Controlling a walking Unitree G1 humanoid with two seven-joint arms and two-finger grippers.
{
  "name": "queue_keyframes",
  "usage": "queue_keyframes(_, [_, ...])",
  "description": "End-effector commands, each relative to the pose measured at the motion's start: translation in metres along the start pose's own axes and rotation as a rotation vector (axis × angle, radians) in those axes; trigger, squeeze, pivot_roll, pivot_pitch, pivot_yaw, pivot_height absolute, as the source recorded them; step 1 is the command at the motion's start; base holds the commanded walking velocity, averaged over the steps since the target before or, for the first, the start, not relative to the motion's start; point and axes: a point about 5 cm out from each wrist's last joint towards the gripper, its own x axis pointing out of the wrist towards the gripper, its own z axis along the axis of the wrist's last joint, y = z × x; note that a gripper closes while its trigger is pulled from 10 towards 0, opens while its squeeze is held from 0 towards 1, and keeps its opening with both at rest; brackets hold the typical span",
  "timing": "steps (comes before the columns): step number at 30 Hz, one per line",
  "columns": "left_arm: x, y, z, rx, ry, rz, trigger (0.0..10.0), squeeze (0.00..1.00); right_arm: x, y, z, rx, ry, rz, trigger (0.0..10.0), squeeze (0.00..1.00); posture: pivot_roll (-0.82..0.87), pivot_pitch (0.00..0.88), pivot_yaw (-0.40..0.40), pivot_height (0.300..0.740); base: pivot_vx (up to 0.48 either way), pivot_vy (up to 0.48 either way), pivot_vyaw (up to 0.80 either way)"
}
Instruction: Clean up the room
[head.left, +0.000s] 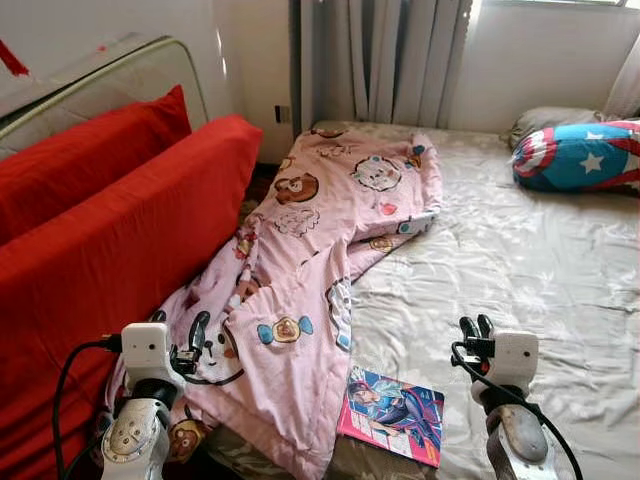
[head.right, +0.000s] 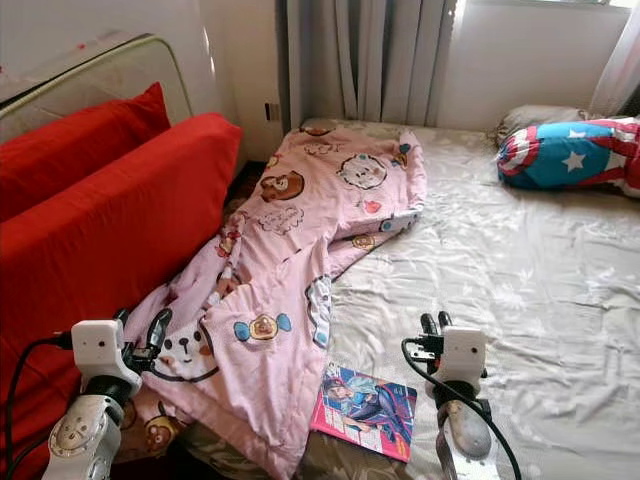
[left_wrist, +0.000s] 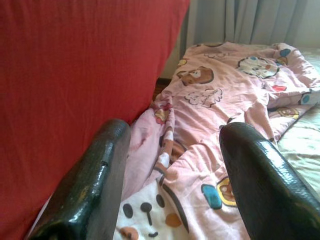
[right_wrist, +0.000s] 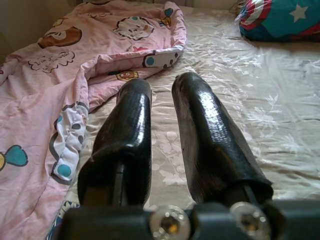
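Left gripper (head.left: 178, 338) sits low at the lower left of the head views, fingers spread apart, nothing between them, hovering right at the near edge of the pink cartoon-print quilt (head.left: 320, 250). From my left wrist camera both black fingers (left_wrist: 90, 185) frame the quilt's white bear-face patch, with the red fabric sofa (head.left: 110, 240) just beside it. Right gripper (head.left: 476, 328) is at lower right over the bare beige floral bedsheet (head.left: 520, 260), fingers nearly together with a thin gap, holding nothing. Quilt lies crumpled in a long diagonal band from the top centre of the frame down to the lower left, draped along the bed's edge against the sofa, one corner folded onto the sheet mid-frame. Colourful comic-style book (head.left: 392, 412) lies flat on the sheet at the lower centre, touching the quilt's hem, between my two grippers. Blue, red and white star-pattern pillow (head.left: 580, 155) sits at the upper right on the bed, with a grey pillow (head.left: 548, 120) behind it. Grey curtains (head.left: 395, 60) hang at the top centre above the bed's far end.
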Motion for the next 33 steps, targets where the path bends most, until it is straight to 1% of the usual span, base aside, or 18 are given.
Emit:
queue_keyframes(1, [-0.0022, 0.0010, -0.0001, -0.009, 0.009, 0.006, 10.0, 0.00, 0.0005, 0.0026, 0.0024, -0.002, 0.011, 0.010, 10.0, 0.00, -0.04, 0.080, -0.001, 0.686, 0.000, 0.000, 0.00])
queue_keyframes(2, [-0.0026, 0.0008, 0.0001, -0.009, 0.010, 0.008, 10.0, 0.00, 0.0010, 0.0029, 0.0015, -0.009, 0.026, 0.014, 10.0, 0.00, -0.04, 0.081, -0.003, 0.686, 0.000, 0.000, 0.00])
queue_keyframes(3, [-0.0032, 0.0005, 0.0002, -0.010, 0.011, 0.010, 10.0, 0.00, 0.0016, 0.0034, 0.0013, -0.008, 0.032, 0.019, 10.0, 0.00, -0.04, 0.081, -0.003, 0.676, 0.000, 0.000, 0.00])
queue_keyframes(6, [-0.0039, 0.0001, 0.0000, -0.010, 0.012, 0.011, 10.0, 0.00, 0.0018, 0.0031, 0.0016, -0.012, 0.031, 0.020, 10.0, 0.00, -0.04, 0.088, -0.006, 0.666, 0.000, 0.000, 0.00])
queue_keyframes(9, [-0.0066, -0.0011, -0.0016, -0.011, 0.020, 0.015, 10.0, 0.00, 0.0017, 0.0024, 0.0052, -0.006, 0.006, 0.023, 10.0, 0.00, -0.03, 0.097, -0.009, 0.666, 0.000, 0.000, 0.00])
queue_keyframes(12, [-0.0071, -0.0011, -0.0016, -0.011, 0.021, 0.017, 10.0, 0.00, 0.0021, 0.0023, 0.0063, -0.004, 0.004, 0.022, 10.0, 0.00, -0.03, 0.099, -0.010, 0.666, 0.000, 0.000, 0.00])
queue_keyframes(18, [-0.0089, -0.0005, -0.0013, -0.011, 0.026, 0.022, 10.0, 0.00, 0.0023, 0.0024, 0.0069, -0.011, 0.019, 0.028, 10.0, 0.00, -0.03, 0.103, -0.011, 0.666, 0.000, 0.000, 0.00])
queue_keyframes(22, [-0.0094, 0.0001, -0.0013, -0.011, 0.028, 0.025, 10.0, 0.00, 0.0033, 0.0026, 0.0043, -0.025, 0.049, 0.030, 10.0, 0.00, -0.03, 0.110, -0.009, 0.666, 0.000, 0.000, 0.00])
queue_keyframes(25, [-0.0106, -0.0016, -0.0024, -0.011, 0.033, 0.023, 10.0, 0.00, 0.0035, 0.0029, 0.0028, -0.031, 0.057, 0.035, 10.0, 0.00, -0.03, 0.111, -0.009, 0.641, 0.000, 0.000, 0.00])
queue_keyframes(28, [-0.0105, -0.0015, -0.0020, -0.012, 0.035, 0.022, 10.0, 0.00, 0.0022, 0.0034, 0.0048, -0.015, 0.040, 0.043, 10.0, 0.00, -0.03, 0.115, -0.009, 0.641, 0.000, 0.000, 0.00])
queue_keyframes(33, [-0.0110, -0.0012, -0.0011, -0.008, 0.037, 0.022, 10.0, 0.00, 0.0026, 0.0049, 0.0060, -0.024, 0.041, 0.051, 10.0, 0.00, -0.03, 0.121, -0.010, 0.641, 0.000, 0.000, 0.00])
